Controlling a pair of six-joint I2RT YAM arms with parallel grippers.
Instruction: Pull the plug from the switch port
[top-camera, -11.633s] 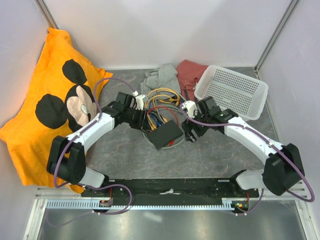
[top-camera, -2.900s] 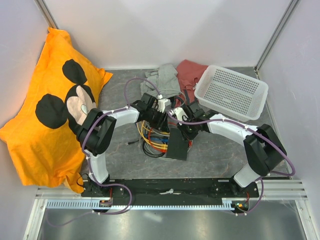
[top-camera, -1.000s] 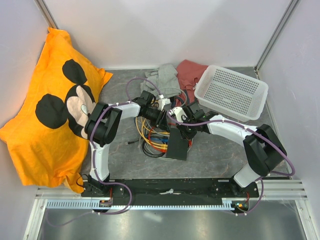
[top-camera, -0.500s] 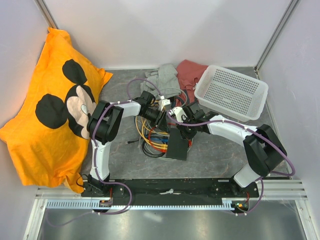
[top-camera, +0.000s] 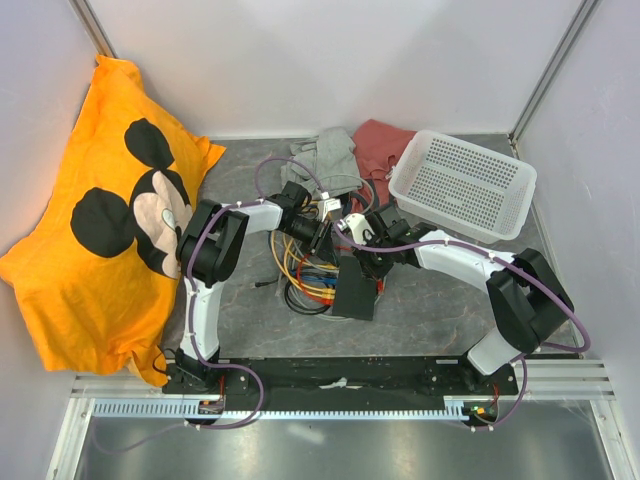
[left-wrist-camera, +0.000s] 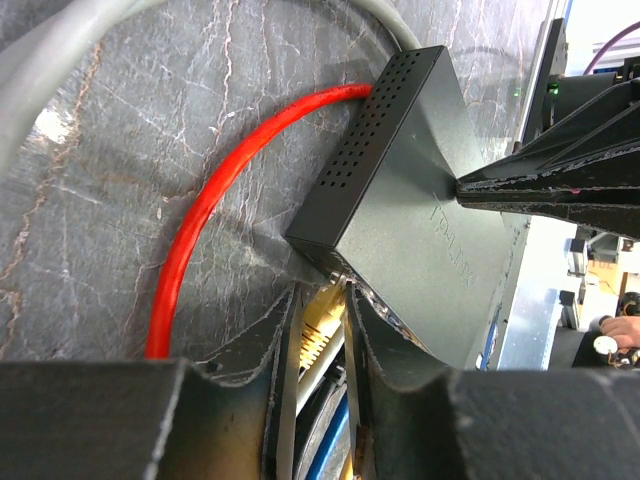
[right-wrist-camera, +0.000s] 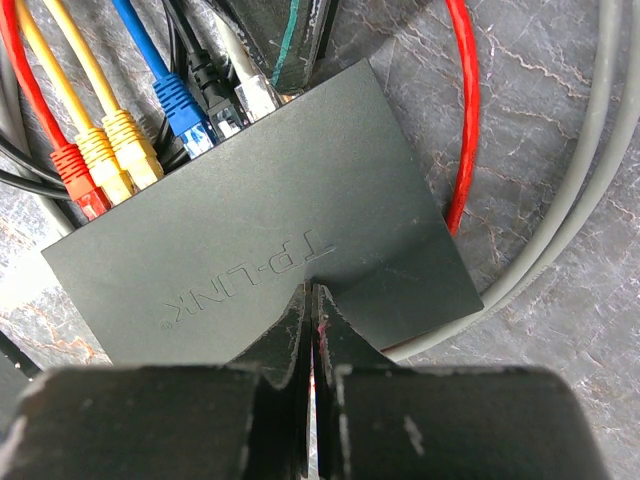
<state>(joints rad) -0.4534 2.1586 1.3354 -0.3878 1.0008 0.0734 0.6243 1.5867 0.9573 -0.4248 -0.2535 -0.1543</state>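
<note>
Six plugs show in a row along one edge of the switch. The one at issue, by my reading, is the yellow plug between the left fingers, mostly hidden in the right wrist view, seated in the switch port at the box's corner; it looks not yet out. The switch lies on the grey surface in the middle, between the two arms, its plugged edge turned far and left. Over the last few seconds the left hand has come in to that edge, and in the last second it has barely moved. The switch, which lay a little further left, now sits turned under the right hand. I take this to mean lining up is over and the pull itself is next. The left hand stands narrowly open, its fingers flanking the yellow plug closely on both sides; whether they actually press on it I cannot tell. The right hand is closed finger to finger and holds nothing, its tips pressed on the switch's top beside the lettering, seemingly to pin it. A red cable and a grey cable curve round the box; a white basket sits far right.
</note>
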